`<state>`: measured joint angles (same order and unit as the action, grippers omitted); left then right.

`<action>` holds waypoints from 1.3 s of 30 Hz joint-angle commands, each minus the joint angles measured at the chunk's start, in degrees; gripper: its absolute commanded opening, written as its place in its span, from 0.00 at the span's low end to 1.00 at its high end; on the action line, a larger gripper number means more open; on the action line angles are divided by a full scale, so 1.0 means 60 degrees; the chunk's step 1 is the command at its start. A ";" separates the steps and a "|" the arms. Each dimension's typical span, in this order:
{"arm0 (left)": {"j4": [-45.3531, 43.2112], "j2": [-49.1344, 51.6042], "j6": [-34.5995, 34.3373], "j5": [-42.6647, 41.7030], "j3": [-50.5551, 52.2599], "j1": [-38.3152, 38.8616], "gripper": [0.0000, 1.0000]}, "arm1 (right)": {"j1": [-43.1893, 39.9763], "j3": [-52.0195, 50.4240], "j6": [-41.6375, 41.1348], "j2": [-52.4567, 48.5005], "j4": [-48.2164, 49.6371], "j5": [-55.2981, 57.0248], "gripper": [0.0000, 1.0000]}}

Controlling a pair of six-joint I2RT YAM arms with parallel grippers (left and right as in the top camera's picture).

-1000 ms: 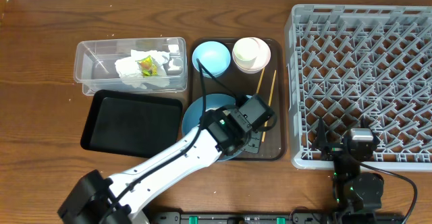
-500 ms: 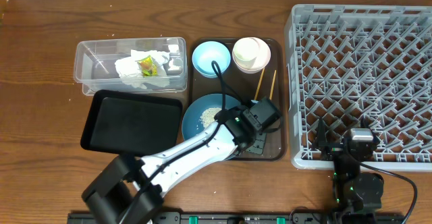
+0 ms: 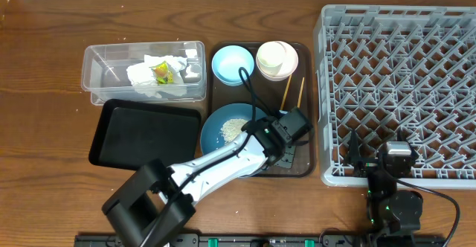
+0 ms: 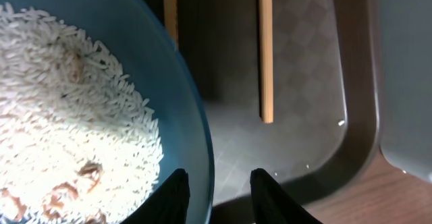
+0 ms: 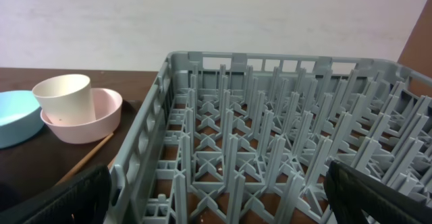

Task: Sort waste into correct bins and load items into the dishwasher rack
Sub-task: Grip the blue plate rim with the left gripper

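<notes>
Our left gripper (image 4: pixel 217 185) straddles the right rim of the dark-blue plate (image 4: pixel 192 109), jaws apart and not clamped. The plate holds rice (image 4: pixel 67 109) and sits on the brown tray (image 4: pixel 304 143) beside the chopsticks (image 4: pixel 266 48). Our right gripper (image 5: pixel 216 198) rests wide open at the near edge of the rack (image 5: pixel 270 150).

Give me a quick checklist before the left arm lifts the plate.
1. The left gripper straddles the plate rim: ok, one finger inside, one outside.
2. Jaws clamped on the rim: not ok, a gap shows beside the outer finger.
3. Plate emptied of rice: not ok, a pile lies on it.
4. The chopsticks clear of the gripper: ok, apart from it.
5. The black tray has room: ok, nothing in it.
6. The right gripper open and empty, by the rack: ok.
</notes>
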<state>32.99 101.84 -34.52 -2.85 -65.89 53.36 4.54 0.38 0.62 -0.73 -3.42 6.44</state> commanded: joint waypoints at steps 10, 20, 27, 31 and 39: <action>-0.0160 0.0193 -0.0047 0.1027 0.0007 0.0015 0.34 | 0.0168 -0.0011 -0.0055 0.0004 -0.0033 0.0029 0.99; -0.0346 0.0197 -0.0055 0.1024 0.0036 0.0015 0.33 | 0.0168 -0.0011 -0.0055 0.0004 -0.0033 0.0029 0.99; -0.0543 0.0200 -0.0076 0.1020 0.0248 0.0015 0.33 | 0.0168 -0.0011 -0.0055 0.0004 -0.0033 0.0029 0.99; -0.0608 0.0197 -0.0237 0.1024 0.0321 0.0015 0.33 | 0.0168 -0.0011 -0.0058 0.0004 -0.0033 0.0029 0.99; -0.0663 0.0200 -0.0233 0.1027 0.0321 0.0015 0.33 | 0.0168 -0.0011 -0.0055 0.0004 -0.0033 0.0029 0.99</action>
<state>29.23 102.35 -34.98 1.93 -64.51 53.36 4.54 0.38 0.62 -0.73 -3.42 6.42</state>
